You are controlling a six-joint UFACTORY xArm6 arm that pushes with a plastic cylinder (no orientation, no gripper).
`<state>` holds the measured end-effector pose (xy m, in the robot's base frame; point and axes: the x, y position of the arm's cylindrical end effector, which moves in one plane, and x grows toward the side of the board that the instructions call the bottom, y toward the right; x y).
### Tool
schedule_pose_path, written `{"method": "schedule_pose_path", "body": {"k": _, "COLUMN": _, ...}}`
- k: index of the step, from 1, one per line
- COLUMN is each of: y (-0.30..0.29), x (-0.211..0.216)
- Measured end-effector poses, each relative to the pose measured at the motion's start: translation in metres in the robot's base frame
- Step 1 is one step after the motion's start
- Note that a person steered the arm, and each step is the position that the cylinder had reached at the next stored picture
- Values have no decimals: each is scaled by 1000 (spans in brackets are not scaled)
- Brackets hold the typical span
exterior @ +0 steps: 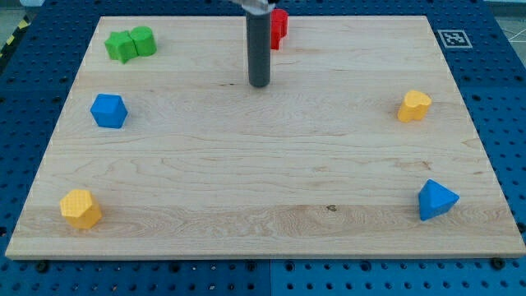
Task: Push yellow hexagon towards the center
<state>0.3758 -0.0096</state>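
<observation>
Yellow hexagon (80, 208) sits untouched at the board's (263, 189) bottom-left corner because my tip (260, 83), a jawless rod, stands well apart near the top

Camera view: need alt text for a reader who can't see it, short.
My tip rests on a wooden board near the view's top centre, beside a red block, far from the yellow hexagon at bottom left. Also there: green blocks top left, blue block left, yellow block right, blue triangular block bottom right.
</observation>
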Motion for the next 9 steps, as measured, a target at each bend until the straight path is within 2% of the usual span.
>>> {"method": "schedule_pose_path", "body": {"k": 2, "y": -10, "x": 53}}
{"method": "schedule_pose_path", "body": {"k": 4, "y": -94, "x": 122}}
{"method": "schedule_pose_path", "body": {"k": 7, "y": -230, "x": 150}}
{"method": "schedule_pose_path", "body": {"k": 8, "y": -274, "x": 171}}
{"method": "schedule_pose_path", "body": {"k": 9, "y": -287, "x": 211}}
